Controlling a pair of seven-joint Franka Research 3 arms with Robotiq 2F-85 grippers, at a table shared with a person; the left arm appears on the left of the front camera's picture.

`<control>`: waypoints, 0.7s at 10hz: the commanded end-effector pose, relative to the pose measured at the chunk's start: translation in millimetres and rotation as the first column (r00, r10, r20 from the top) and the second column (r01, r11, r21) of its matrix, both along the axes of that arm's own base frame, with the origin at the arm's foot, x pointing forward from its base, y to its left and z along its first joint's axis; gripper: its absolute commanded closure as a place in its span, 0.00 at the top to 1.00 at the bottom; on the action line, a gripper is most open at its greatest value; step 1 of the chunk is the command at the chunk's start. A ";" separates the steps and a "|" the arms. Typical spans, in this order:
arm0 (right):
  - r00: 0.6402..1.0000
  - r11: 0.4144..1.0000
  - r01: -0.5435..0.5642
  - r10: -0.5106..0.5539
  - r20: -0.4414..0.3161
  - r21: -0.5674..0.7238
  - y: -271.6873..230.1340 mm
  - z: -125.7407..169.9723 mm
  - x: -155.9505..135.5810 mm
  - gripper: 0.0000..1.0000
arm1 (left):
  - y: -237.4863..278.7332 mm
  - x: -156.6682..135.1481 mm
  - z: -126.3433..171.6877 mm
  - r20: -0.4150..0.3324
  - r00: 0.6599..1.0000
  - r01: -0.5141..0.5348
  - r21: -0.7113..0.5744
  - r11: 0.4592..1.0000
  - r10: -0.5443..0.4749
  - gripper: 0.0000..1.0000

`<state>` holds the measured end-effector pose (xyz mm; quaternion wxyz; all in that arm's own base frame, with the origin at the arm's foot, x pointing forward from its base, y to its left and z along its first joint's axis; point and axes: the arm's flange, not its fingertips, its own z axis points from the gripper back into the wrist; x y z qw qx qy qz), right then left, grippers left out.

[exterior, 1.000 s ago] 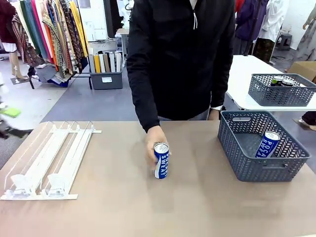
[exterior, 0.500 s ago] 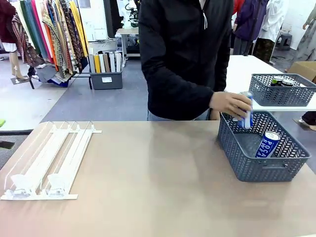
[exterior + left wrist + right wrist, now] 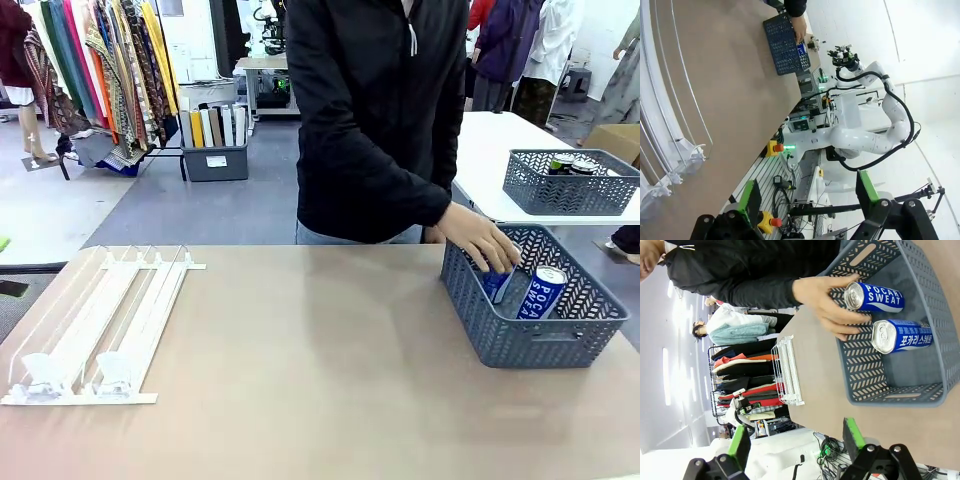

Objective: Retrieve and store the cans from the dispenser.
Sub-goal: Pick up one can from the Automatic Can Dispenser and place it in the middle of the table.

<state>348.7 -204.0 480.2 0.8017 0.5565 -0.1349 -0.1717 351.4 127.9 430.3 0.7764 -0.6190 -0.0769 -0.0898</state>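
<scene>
Hand (image 3: 482,238) lowered can (image 3: 496,284) into basket (image 3: 560,335).

The left pincer (image 3: 807,197) is hanging off the desk's edge with its two green-padded fingers (image 3: 751,196) standing wide apart, nothing between them. The right pincer (image 3: 795,442) is likewise spreading its fingers (image 3: 853,434) wide and gripping nothing. The person's hand (image 3: 483,240) is reaching down at the desk's far right corner, fingers curling around a can (image 3: 496,283).

Two blue cans (image 3: 890,317), two baskets (image 3: 590,335), one dispenser (image 3: 95,325), one person (image 3: 375,120) at the desk.
</scene>
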 end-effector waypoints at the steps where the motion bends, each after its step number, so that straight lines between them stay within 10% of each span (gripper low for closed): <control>1: 1.000 1.000 -0.011 0.011 0.012 -0.002 -0.2 2.9 -0.4 1.00 | 0.4 -2.1 1.9 0.004 1.000 0.002 -0.014 1.000 -0.002 1.00; 7: 1.000 1.000 -0.011 0.011 0.012 -0.002 -0.2 2.9 -0.4 1.00 | 0.4 -2.1 1.9 0.004 1.000 0.002 -0.014 1.000 -0.002 1.00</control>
